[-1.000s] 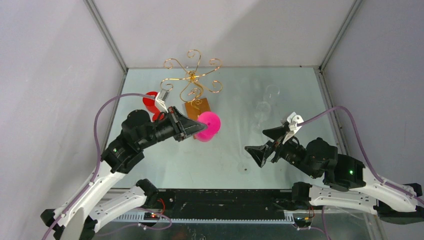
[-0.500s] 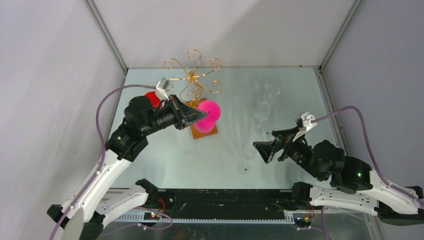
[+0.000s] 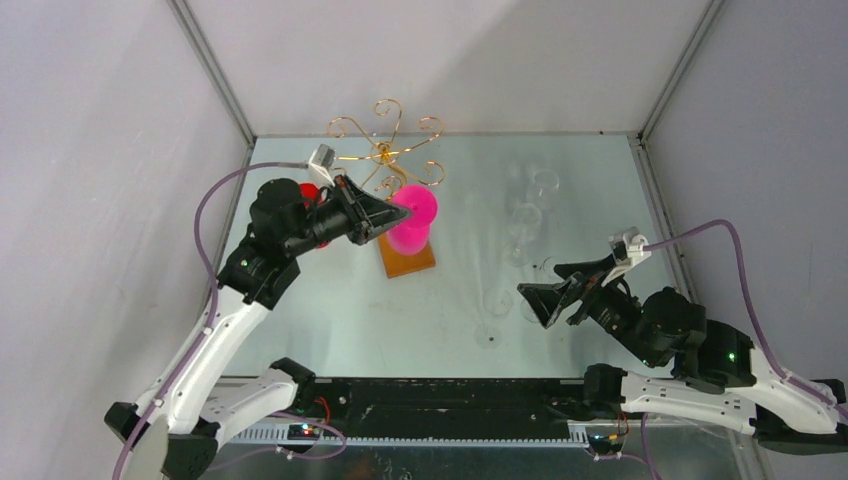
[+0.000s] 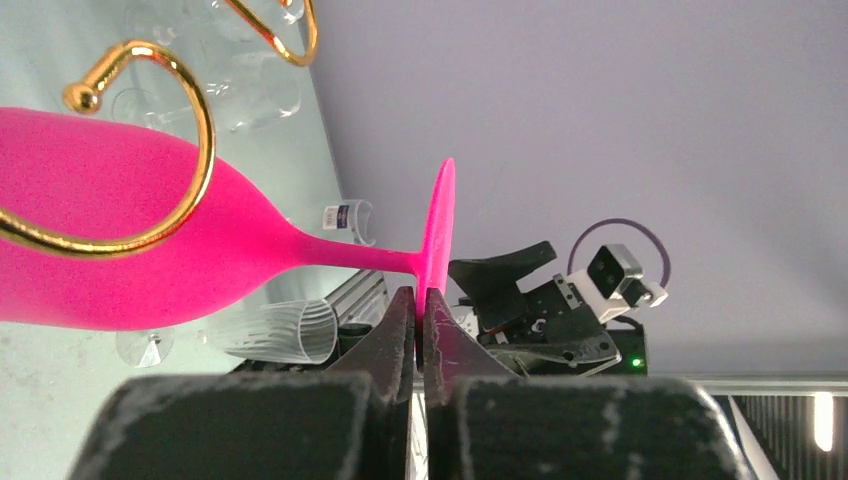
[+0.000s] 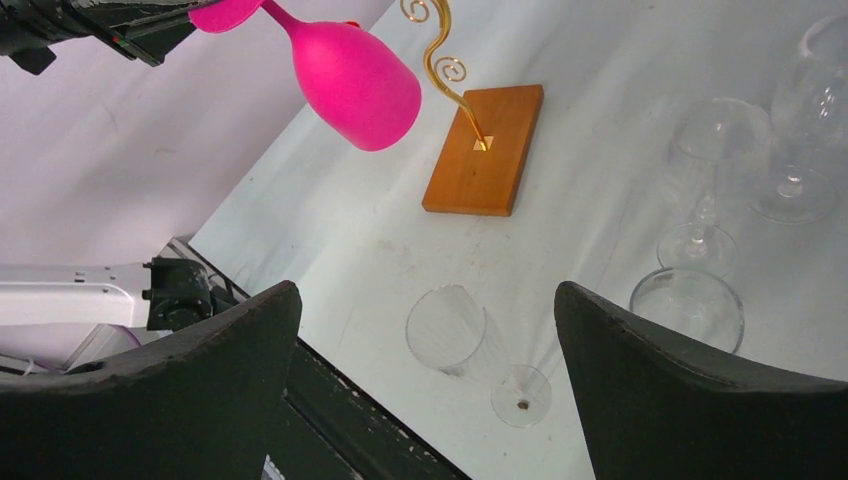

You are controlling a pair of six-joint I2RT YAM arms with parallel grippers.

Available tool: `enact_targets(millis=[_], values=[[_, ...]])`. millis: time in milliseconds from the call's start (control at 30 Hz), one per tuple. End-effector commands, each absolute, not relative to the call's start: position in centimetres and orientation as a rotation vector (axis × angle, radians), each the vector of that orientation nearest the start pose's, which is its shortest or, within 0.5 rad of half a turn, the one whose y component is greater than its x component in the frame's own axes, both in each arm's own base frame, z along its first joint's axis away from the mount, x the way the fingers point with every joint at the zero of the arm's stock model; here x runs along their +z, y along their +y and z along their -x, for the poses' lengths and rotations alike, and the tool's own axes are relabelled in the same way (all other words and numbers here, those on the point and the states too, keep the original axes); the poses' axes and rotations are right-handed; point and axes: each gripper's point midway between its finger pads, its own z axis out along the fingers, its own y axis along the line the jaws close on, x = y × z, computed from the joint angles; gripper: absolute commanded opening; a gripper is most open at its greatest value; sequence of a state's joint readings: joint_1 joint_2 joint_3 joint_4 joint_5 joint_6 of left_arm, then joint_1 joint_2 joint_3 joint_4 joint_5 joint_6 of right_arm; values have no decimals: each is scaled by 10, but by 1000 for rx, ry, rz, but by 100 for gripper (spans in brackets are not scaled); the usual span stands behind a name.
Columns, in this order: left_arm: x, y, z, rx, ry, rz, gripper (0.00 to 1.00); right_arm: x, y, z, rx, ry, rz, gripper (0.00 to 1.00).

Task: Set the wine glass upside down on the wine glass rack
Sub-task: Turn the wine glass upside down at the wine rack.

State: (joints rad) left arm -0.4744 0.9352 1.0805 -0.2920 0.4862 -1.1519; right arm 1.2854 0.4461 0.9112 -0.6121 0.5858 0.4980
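My left gripper is shut on the foot of a pink wine glass and holds it in the air beside the wine glass rack. The rack is gold wire on a brown wooden base. In the left wrist view my fingers pinch the thin foot, and a gold scroll arm crosses in front of the bowl; I cannot tell if they touch. In the right wrist view the glass hangs tilted, bowl down, above the base. My right gripper is open and empty.
Several clear glasses stand at the right, among them two tall ones. A clear fluted glass is below my right gripper. A red cup is behind my left arm. Metal frame posts line the walls.
My left gripper has carried the pink glass back and up, from in front of the base to beside the scroll arms. My right arm has moved slightly to the right.
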Motion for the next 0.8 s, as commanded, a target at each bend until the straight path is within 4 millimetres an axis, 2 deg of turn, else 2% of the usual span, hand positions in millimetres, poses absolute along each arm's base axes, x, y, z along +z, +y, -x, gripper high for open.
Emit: enact_targets(millis=[0,267,600,767], values=[[417,-239,-220,-1641,1848,224,0,327,158,-137,829,1726,160,100],[425,-235,-237,-1637,1844,302,0,310,144,-142,777,1791,58,99],[422,-238,-251,-1701,1869,370,0,307,138,-142,770,1803,26,99],[421,-232,-262,-1685,1861,419,0,307,140,-140,782,1803,40,99]])
